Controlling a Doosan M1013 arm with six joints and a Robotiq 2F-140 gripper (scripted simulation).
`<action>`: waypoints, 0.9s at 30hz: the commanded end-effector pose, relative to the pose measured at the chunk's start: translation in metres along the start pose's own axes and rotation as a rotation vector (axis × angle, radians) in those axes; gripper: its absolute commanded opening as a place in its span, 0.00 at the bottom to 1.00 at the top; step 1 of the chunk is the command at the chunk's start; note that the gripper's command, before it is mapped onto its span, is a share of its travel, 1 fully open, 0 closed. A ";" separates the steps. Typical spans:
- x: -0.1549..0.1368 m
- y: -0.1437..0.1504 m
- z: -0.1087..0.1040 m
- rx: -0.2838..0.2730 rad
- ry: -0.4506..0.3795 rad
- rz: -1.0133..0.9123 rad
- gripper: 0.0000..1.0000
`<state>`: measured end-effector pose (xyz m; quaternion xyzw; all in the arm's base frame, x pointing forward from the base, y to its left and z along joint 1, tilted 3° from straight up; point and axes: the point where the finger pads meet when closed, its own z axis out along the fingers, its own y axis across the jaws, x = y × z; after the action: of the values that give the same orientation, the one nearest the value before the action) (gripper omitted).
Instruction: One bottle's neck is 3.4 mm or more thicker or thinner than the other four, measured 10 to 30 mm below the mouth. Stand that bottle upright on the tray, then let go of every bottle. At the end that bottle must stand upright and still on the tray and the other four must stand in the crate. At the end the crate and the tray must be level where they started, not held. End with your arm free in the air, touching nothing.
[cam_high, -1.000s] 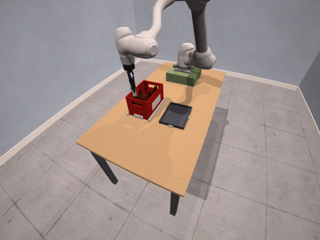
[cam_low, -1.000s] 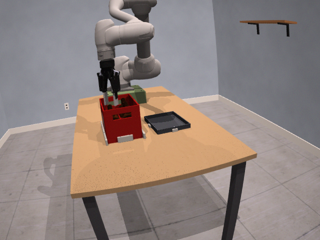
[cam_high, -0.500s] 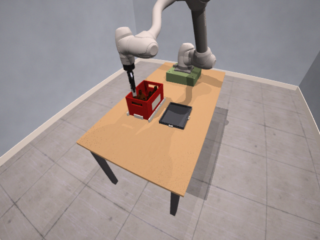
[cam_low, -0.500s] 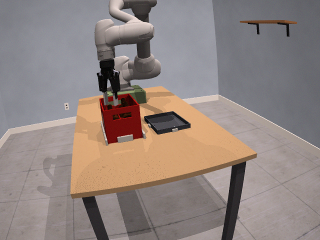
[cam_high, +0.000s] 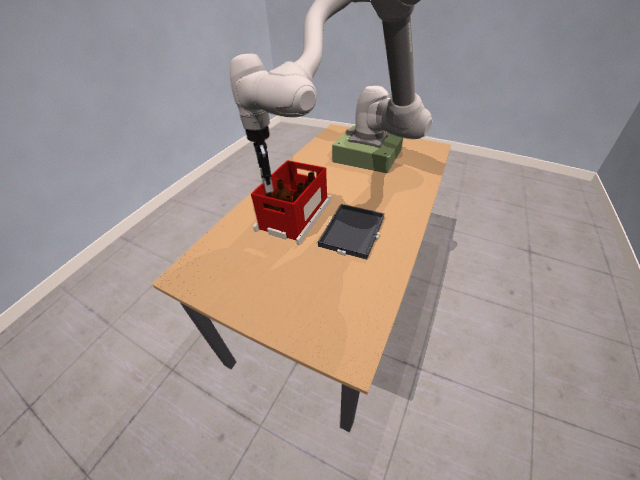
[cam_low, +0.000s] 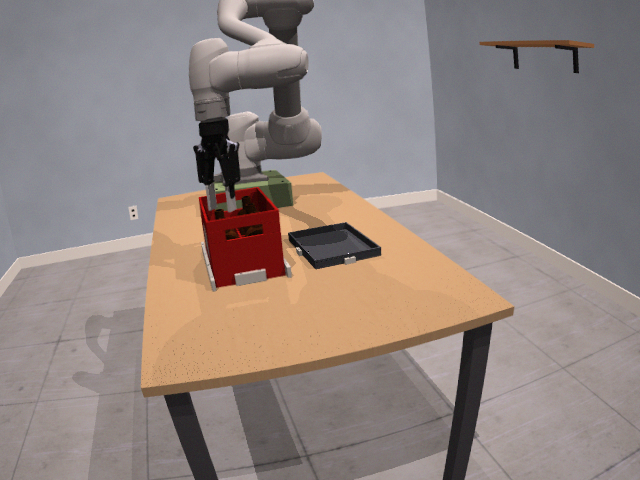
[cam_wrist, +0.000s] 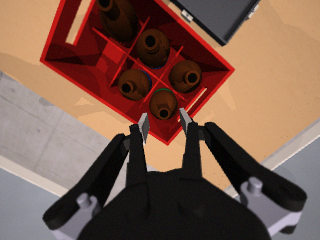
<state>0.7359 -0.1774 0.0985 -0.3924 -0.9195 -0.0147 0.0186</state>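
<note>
The red crate (cam_high: 279, 219) (cam_low: 248, 258) (cam_wrist: 75, 70) holds the five brown bottles. In the wrist view they are a far bottle (cam_wrist: 120, 22), a middle bottle (cam_wrist: 154, 54), a right bottle (cam_wrist: 184, 75), a left bottle (cam_wrist: 134, 86) with a blue ring and a near bottle (cam_wrist: 162, 101) with a green ring. My gripper (cam_high: 267, 187) (cam_low: 221, 200) (cam_wrist: 164, 117) points down at the crate's rim, its fingers apart, by the near bottle's neck and holding nothing. The neck widths cannot be told apart. The dark tray (cam_high: 354, 232) (cam_low: 336, 245) (cam_wrist: 220, 17) lies flat and empty beside the crate.
Pale stops (cam_high: 276, 233) (cam_low: 250, 277) stand around the crate's foot, and small pale clips (cam_high: 341, 251) (cam_low: 349, 259) sit at the tray's edges. The arm's green base block (cam_high: 361, 156) (cam_low: 280, 192) is at the table's far end. A wall shelf (cam_low: 537, 43) hangs at the right.
</note>
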 end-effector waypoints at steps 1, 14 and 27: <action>-0.002 -0.004 0.003 0.002 0.000 -0.002 0.38; -0.002 -0.004 0.003 0.002 0.000 -0.002 0.38; -0.002 -0.004 0.003 0.002 0.000 -0.002 0.38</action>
<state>0.7359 -0.1774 0.0985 -0.3924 -0.9195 -0.0147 0.0186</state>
